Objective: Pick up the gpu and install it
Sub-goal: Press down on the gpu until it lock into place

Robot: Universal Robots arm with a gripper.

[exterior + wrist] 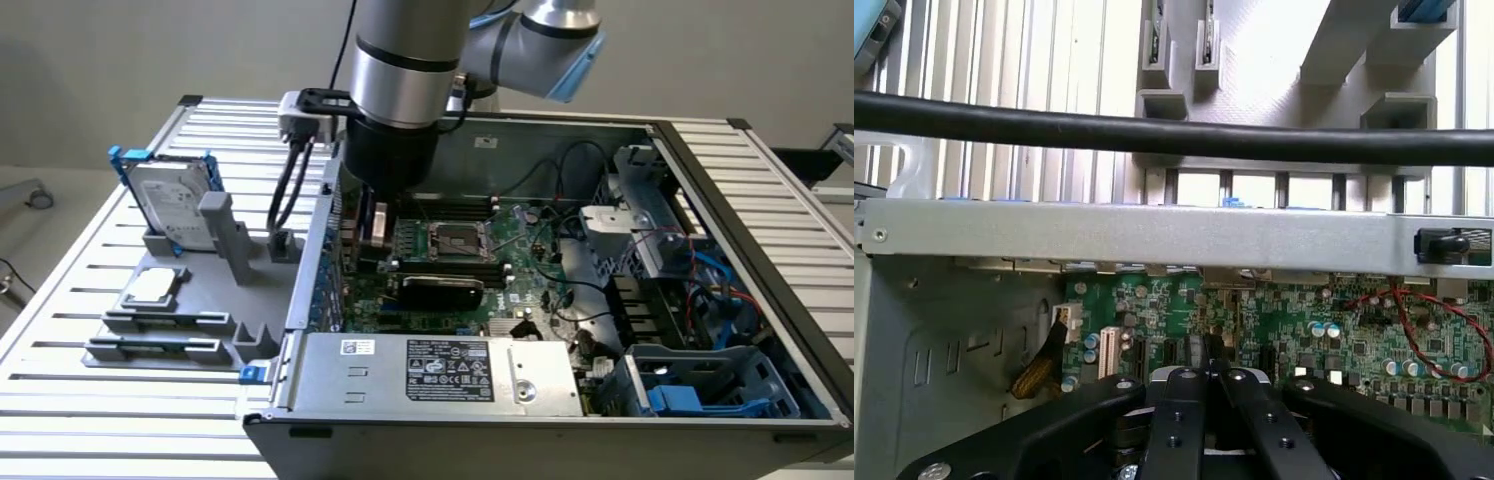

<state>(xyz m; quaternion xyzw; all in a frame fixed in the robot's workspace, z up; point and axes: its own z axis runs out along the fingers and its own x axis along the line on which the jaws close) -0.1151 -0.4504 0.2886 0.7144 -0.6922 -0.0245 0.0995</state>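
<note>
Below the hand (1205, 376), the gpu (438, 290) shows its black, rounded-cornered cooler; the hand is closed on nothing.

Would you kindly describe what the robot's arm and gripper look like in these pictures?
The arm is a thick silver-grey cylinder ringed by a black band, with a light blue joint cap. Black cables loop down from its wrist. The gripper has matt black linked fingers studded with round screws.

Hard drive (174, 200) standing in grey fixture (230, 245), exterior view's left; processor chip (154, 285) lying nearer; computer case (534, 445) sitting open alongside.
</note>
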